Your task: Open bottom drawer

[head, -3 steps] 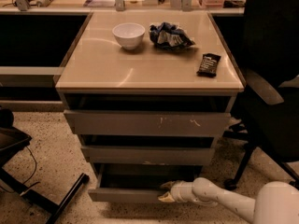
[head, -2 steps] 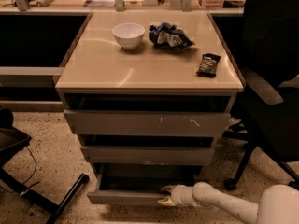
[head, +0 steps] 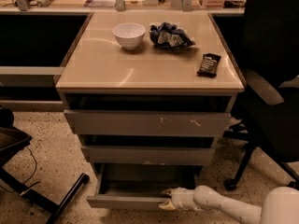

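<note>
The bottom drawer (head: 126,201) sits partly out, lowest under the counter (head: 140,71). The gripper (head: 165,199) is right of the front's centre, with the fingers (head: 167,191) clamped over its top edge. Pulling straight and level should keep the drawer from skewing.

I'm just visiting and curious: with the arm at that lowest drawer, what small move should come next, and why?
Probably a short pull straight toward the camera. The gripper sits at the top front edge of the bottom drawer, right of centre, and that drawer is only partly out: part of its inside lies under the middle drawer.
</note>
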Controlling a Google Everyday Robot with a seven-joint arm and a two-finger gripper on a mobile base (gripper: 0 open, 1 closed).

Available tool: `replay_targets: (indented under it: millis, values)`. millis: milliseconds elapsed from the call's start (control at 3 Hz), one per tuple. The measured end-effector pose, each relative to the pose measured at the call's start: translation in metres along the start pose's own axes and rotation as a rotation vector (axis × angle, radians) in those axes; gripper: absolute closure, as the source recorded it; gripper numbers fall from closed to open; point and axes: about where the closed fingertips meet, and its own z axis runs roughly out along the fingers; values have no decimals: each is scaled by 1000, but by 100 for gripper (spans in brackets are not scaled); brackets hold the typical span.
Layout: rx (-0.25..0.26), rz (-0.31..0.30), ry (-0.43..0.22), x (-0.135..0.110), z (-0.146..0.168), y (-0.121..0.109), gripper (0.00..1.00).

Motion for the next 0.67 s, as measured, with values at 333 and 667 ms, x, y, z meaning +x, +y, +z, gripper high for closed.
replay_targets:
  millis: [333, 667]
  values:
    - [0, 0, 0, -2, -1, 0, 100]
    - [5, -13, -14, -5, 2, 16, 100]
